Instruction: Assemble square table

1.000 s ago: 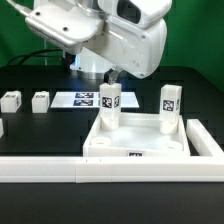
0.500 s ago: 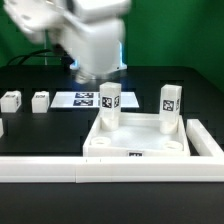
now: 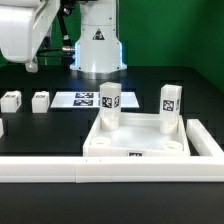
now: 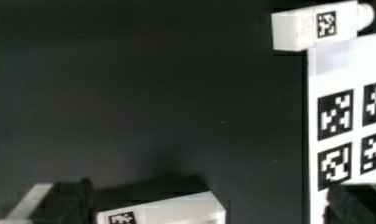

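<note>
Border rail: the long white border rail (image 3: 60,170) runs across the bottom of the exterior view, nearest the camera, with a branch up the lower right.
Square top: the square top (image 3: 140,148) lies flat on the black table (image 3: 150,78), lower centre-right and just behind the rail, rim up, with a small tag on its near wall.
Standing legs: the standing legs (image 3: 110,104) rise upright from its two far corners, the second (image 3: 170,106) to the exterior view's right. Their long axes are vertical and their tags face the camera.
Loose legs: the loose legs (image 3: 12,100) sit at middle left, well apart from the top, the second (image 3: 40,100) just beside the first. They lie on their sides and show me short ends, so I judge their long axes run near to far. The wrist view shows one (image 4: 162,210) lengthwise.
Marker board: the marker board (image 3: 85,100) lies flat between the loose legs and the top.
My gripper: my gripper (image 3: 33,66) hangs in the upper left, above and behind the loose legs and touching nothing. My fingers are apart.
Handling: the legs look like light, stiff, smooth plastic, likely slippery and apt to tip or twist.
Hold: I would grip a loose leg across its two flat long sides, near the middle.
</note>
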### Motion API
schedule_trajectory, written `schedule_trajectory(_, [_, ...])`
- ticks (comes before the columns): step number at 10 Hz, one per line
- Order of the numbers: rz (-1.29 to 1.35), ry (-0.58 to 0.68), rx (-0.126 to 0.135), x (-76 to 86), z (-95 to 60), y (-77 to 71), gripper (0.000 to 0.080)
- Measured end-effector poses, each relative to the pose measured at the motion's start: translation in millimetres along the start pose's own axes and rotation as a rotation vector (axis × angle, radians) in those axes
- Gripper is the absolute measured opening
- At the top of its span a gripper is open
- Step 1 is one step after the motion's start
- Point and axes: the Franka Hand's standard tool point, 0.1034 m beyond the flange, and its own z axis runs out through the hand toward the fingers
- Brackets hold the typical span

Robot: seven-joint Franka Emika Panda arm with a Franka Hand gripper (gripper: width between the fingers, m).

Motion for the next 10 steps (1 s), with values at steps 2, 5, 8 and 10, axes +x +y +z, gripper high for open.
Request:
schedule_trajectory(2, [0.190,0.003,-0.007,-2.0,4.0,0.7,0.0649])
schedule_trajectory(5, [0.726,-0.043,-0.045,0.8,47.1,-16.3,0.0649])
schedule_trajectory(8, [0.910,0.052,-0.025,2.8,64.0,-16.5,0.0649])
schedule_trajectory(10, [1.005,0.056,-0.020,7.9,64.6,-16.6,0.0649])
